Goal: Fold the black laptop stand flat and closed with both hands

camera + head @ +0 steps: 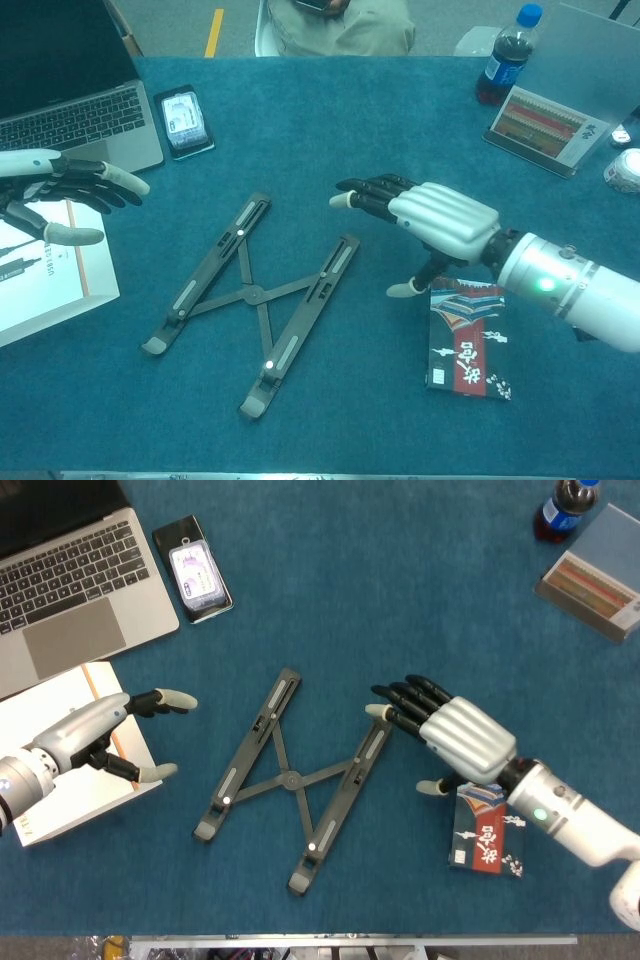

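The black laptop stand [288, 778] [252, 295] lies spread open in an X on the blue table, its two long bars parallel, joined by thin arms crossing at a centre pivot. My right hand [448, 738] [425, 220] is open, fingers stretched leftward, its fingertips [378, 711] just at the upper end of the stand's right bar. Whether they touch it I cannot tell. My left hand [95, 736] [55, 190] hovers open over the white box, a clear gap left of the stand's left bar, holding nothing.
A laptop [70, 580] and a phone [193, 568] sit at the back left. The white box [60, 780] lies under my left hand. A dark patterned packet [487, 830] lies beneath my right wrist. A bottle [565, 505] and a box [595, 575] stand back right.
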`<state>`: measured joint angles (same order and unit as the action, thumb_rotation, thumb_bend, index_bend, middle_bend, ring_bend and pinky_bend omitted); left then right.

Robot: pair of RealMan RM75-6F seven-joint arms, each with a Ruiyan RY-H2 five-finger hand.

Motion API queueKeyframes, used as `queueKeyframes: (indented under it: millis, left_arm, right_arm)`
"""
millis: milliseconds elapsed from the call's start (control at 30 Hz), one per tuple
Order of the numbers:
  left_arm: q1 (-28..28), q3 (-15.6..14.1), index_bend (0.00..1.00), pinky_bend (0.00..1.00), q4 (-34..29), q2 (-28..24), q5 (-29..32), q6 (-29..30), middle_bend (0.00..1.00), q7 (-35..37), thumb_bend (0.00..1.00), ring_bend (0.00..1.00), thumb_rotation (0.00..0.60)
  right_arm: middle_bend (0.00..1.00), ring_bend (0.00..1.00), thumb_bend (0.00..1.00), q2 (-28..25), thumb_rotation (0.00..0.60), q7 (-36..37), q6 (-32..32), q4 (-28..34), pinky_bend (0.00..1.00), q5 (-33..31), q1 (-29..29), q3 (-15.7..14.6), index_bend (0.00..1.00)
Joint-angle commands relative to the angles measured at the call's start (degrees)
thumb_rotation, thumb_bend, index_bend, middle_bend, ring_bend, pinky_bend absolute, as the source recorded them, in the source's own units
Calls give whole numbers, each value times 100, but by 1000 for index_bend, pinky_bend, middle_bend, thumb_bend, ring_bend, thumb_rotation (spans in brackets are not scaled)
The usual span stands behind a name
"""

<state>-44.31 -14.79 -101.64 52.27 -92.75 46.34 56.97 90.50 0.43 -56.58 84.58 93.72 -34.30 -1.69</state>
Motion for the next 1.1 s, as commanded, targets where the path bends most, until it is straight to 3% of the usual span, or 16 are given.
queueKeyframes:
  millis: [33,533,1100]
  left_arm:
    - [23,19,154,157,-10,-46,-29,-11,191,61,246,153,482]
    - [154,137,134,156,-14,-194,-57,-44,191,186,246,153,463]
    - [495,328,133,157,-57,-177,-136,331,190,-489,246,152,466]
  right_arm:
    - [8,0,50,177,600,-90,121,-199,0,-121,-88,94,100]
    - [8,0,49,832,600,-175,380,-1231,0,-302,-430,295,100]
    - [8,0,49,1616,600,32,221,-2334,0,-397,-713,565,100]
